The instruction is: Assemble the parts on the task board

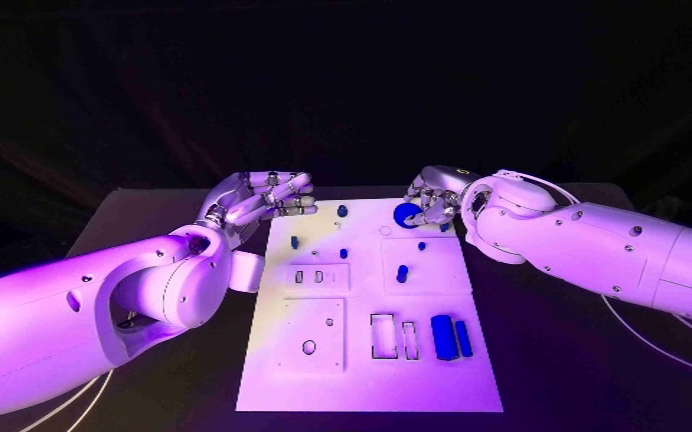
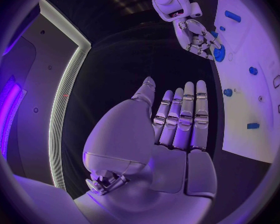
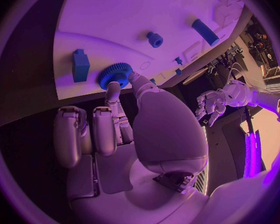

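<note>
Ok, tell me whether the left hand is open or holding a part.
Open. The left hand holds nothing: in its wrist view the fingers lie straight with a bare palm, beside the task board.

One task board point(image 1: 368, 372); one blue gear point(image 1: 408, 214); two hands.

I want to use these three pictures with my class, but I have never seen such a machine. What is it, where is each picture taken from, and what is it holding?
It is a robot with two white arms ending in silver hands. One picture looks down from its head; the round ones come from cameras at each wrist. On the black table lies a white task board carrying small blue parts. The right hand pinches a blue gear at the board's far edge. The left hand holds nothing and sits beside the board.
</note>
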`<state>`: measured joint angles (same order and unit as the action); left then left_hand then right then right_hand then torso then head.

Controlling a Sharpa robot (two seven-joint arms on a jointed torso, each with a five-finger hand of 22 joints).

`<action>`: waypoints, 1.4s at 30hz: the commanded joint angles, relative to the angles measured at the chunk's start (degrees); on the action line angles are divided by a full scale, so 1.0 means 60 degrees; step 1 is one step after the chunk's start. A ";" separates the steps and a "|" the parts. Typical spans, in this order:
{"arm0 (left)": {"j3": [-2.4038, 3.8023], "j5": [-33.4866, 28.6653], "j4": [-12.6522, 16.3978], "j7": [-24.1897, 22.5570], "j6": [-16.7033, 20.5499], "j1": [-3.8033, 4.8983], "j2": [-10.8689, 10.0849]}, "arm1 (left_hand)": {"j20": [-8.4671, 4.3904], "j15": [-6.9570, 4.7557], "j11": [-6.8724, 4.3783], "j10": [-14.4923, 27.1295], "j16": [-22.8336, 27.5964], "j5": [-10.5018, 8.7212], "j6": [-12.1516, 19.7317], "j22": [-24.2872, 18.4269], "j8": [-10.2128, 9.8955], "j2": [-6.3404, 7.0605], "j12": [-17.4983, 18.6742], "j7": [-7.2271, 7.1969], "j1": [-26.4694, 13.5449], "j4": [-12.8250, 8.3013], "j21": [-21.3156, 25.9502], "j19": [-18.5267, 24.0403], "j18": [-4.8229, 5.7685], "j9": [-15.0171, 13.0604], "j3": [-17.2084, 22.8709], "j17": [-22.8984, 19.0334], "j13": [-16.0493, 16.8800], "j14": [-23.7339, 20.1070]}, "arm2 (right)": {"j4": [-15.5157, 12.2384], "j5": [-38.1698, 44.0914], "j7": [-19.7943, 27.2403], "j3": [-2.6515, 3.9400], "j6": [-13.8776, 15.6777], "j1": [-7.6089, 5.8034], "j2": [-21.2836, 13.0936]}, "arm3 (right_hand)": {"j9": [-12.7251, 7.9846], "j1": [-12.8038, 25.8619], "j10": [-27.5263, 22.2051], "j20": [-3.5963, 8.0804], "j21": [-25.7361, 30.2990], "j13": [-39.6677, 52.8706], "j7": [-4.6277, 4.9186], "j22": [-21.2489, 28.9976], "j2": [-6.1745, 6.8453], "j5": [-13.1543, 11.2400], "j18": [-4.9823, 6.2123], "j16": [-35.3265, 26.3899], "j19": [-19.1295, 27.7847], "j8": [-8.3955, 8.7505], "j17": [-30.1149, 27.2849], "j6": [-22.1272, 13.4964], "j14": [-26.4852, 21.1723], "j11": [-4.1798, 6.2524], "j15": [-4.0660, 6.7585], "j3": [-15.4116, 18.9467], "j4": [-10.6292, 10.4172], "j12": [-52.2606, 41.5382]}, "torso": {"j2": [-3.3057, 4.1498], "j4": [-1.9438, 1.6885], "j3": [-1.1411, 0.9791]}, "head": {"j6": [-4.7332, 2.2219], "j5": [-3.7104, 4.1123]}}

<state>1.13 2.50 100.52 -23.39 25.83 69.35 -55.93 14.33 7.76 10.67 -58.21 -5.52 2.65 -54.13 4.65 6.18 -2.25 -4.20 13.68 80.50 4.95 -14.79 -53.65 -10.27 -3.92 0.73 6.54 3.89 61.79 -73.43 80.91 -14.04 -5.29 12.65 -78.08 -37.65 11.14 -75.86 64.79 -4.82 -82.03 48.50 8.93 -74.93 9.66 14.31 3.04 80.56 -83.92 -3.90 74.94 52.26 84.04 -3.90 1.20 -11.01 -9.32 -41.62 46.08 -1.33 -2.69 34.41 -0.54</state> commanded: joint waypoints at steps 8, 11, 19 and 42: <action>0.0005 0.0001 -0.0010 -0.0067 -0.0171 0.0010 0.0024 | 0.0027 0.0063 0.0027 0.0012 0.0065 0.0053 0.0062 -0.0023 -0.0043 -0.0140 0.0062 0.0060 -0.0005 -0.0078 0.0055 0.0049 -0.0047 0.0001 0.0015 0.0016 -0.0002 0.0000 | 0.0032 0.0164 -0.0063 -0.0006 -0.0297 0.0019 -0.0012 | 0.0089 -0.0188 0.0251 -0.0027 -0.0133 0.0794 -0.0102 -0.0952 -0.0085 0.0042 -0.0121 0.0152 -0.0262 -0.0283 0.0662 0.0428 0.0602 0.0090 -0.0022 -0.0041 -0.0141 -0.0944 | 0.0005 -0.0002 -0.0006 | 0.0010 0.0008; 0.0005 0.0001 -0.0015 -0.0062 -0.0171 0.0010 0.0024 | 0.0027 0.0063 0.0027 0.0013 0.0068 0.0053 0.0063 -0.0024 -0.0044 -0.0145 0.0062 0.0060 -0.0002 -0.0081 0.0056 0.0049 -0.0047 0.0001 0.0019 0.0016 -0.0002 0.0000 | 0.0040 0.0175 -0.0074 -0.0007 -0.0290 0.0020 -0.0043 | 0.0101 -0.0239 0.0365 -0.0012 -0.0162 0.1032 -0.0116 -0.0994 -0.0106 0.0126 -0.0130 0.0193 -0.0278 -0.0322 0.0718 0.0488 0.0611 0.0112 -0.0008 -0.0079 -0.0121 -0.1222 | 0.0005 -0.0003 -0.0007 | 0.0009 -0.0002; 0.0006 0.0001 -0.0030 -0.0053 -0.0172 0.0011 0.0017 | 0.0027 0.0063 0.0027 0.0013 0.0068 0.0053 0.0063 -0.0024 -0.0044 -0.0145 0.0062 0.0060 -0.0002 -0.0081 0.0056 0.0049 -0.0047 0.0001 0.0019 0.0016 -0.0002 0.0000 | 0.0022 0.0229 -0.0086 -0.0007 -0.0445 0.0023 -0.0058 | 0.0110 -0.0323 0.0492 0.0005 -0.0224 0.1330 -0.0129 -0.1081 -0.0142 0.0207 -0.0149 0.0289 -0.0315 -0.0361 0.0843 0.0547 0.0636 0.0130 0.0008 -0.0154 -0.0075 -0.1563 | 0.0005 -0.0010 -0.0009 | 0.0043 -0.0013; 0.0006 0.0001 -0.0059 -0.0017 -0.0198 0.0011 0.0022 | 0.0028 0.0064 0.0027 0.0014 0.0075 0.0052 0.0063 -0.0026 -0.0047 -0.0162 0.0063 0.0061 0.0006 -0.0088 0.0058 0.0050 -0.0048 0.0001 0.0029 0.0018 -0.0002 0.0001 | -0.0372 0.1007 -0.0198 -0.0015 0.0253 0.0048 -0.0056 | 0.0126 -0.0362 0.2604 0.0047 -0.1062 0.4920 -0.0215 -0.2171 -0.0225 0.0982 -0.0415 0.1458 -0.0840 -0.0580 0.2354 0.1075 0.0957 0.0194 0.0043 -0.0650 0.0307 -0.5759 | 0.0004 -0.0021 -0.0013 | 0.0047 -0.0041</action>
<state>1.14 2.49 100.16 -23.18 25.81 69.36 -55.90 14.33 7.76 10.67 -58.21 -5.31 2.65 -54.13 4.55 6.18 -2.72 -4.20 13.68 80.50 4.81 -14.79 -53.65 -10.27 -3.92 0.88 6.57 3.89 61.79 -75.40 85.72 -14.62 -5.36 11.93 -77.87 -37.89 11.74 -78.41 80.11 -4.82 -88.26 74.94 7.59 -74.94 8.75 19.79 1.23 89.20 -83.92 -7.13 74.91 58.32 84.13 -2.75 1.13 -14.61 -7.31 -75.65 46.14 -1.41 -2.76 34.70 -0.70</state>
